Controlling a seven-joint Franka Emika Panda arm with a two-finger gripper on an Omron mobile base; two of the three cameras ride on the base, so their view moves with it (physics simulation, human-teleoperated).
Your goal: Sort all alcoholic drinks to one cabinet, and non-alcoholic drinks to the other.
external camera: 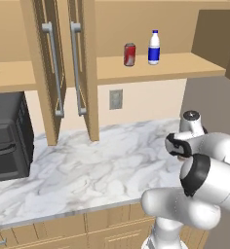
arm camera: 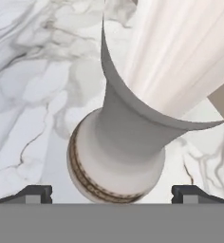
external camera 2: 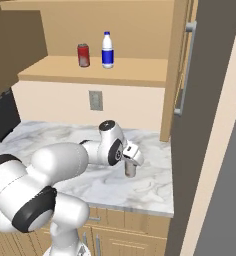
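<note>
Centre of hand view: pale beige bottle (arm camera: 116, 161) between spread fingertips (arm camera: 35, 193), gripper (external camera 2: 130, 169) open, nothing held. Step: grasping. Next: close jaws, lift toward cabinet (external camera: 19, 78).

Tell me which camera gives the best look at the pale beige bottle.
The hand view: the pale beige bottle looms close from above, between the open claw tips, on the marble counter. The right base view shows a small part beneath the claw; from the left base view I cannot make it out.
</note>
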